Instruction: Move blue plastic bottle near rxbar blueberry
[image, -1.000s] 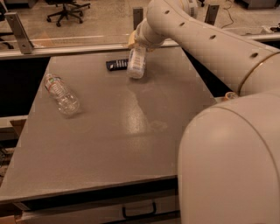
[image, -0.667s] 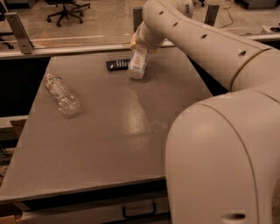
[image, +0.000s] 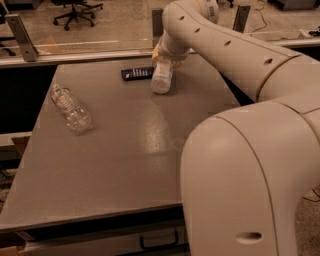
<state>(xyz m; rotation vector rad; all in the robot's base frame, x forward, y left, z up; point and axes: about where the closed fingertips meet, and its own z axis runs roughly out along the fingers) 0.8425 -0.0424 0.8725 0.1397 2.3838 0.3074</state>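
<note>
The blue plastic bottle (image: 162, 77), with a pale printed label, stands tilted at the far side of the grey table (image: 115, 150). The rxbar blueberry (image: 137, 73), a dark flat bar with white lettering, lies just left of the bottle, almost touching it. My gripper (image: 164, 56) is at the bottle's top end, at the end of the white arm that reaches in from the right. The bottle's cap is hidden by the gripper.
A smaller clear crinkled bottle (image: 70, 107) lies on its side at the table's left. The arm's big white body (image: 245, 175) fills the right foreground. A metal rail (image: 75, 54) runs behind the table, with an office chair (image: 75, 10) on the floor beyond.
The arm has shifted a little and the bottle's lower end has moved slightly away from the bar. The crinkled bottle and the bar have not moved.
</note>
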